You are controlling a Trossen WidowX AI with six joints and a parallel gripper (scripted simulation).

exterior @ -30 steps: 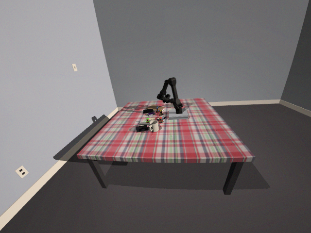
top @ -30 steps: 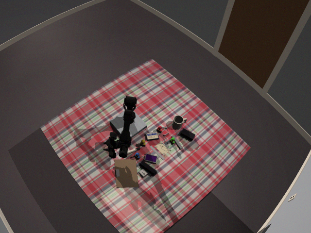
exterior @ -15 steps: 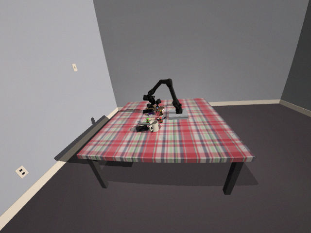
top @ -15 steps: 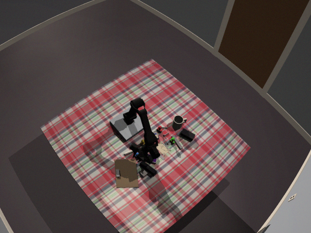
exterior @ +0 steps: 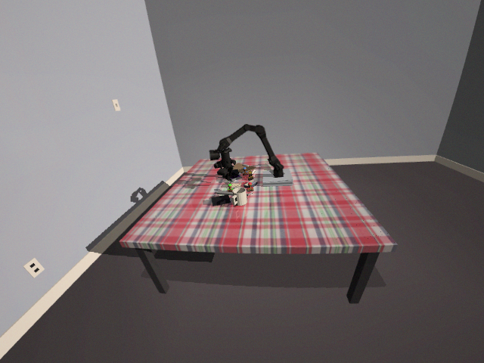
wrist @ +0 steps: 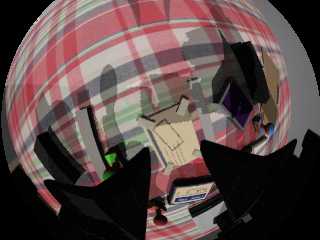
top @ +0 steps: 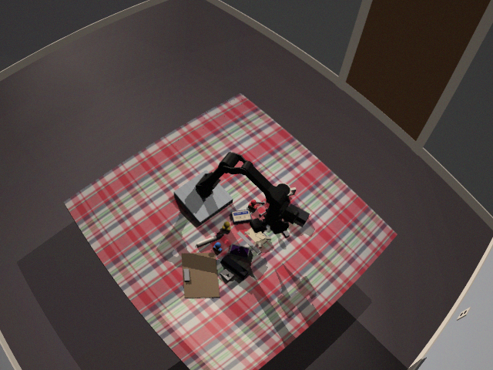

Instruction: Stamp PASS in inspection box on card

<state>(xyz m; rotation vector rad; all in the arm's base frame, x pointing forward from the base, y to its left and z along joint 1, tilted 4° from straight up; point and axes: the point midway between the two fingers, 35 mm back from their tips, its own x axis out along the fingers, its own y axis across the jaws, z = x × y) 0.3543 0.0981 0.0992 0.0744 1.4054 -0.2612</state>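
Two black fingers of our gripper (top: 269, 229) (exterior: 225, 175) (wrist: 175, 146) stand spread and empty above the cream paper card (top: 259, 236) (wrist: 176, 140), probably so we can choose a stamp. Nothing seems to pin the card flat.

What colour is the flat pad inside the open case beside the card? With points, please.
Dark purple (top: 239, 250) (wrist: 235, 106); the wrist view shows it best.

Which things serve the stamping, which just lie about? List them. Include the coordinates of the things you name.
For the job: cream paper card (top: 257, 235) (exterior: 237, 185) (wrist: 172, 137); open purple ink pad (top: 239, 250) (exterior: 234, 176) (wrist: 235, 104); one of the round-knobbed stamps (top: 217, 245) (exterior: 245, 169) (wrist: 268, 129) (PASS one unclear).

Lying about: flat brown clipboard (top: 202, 280) (exterior: 244, 167) (wrist: 270, 75); white cylindrical mug (top: 293, 191) (exterior: 242, 197).
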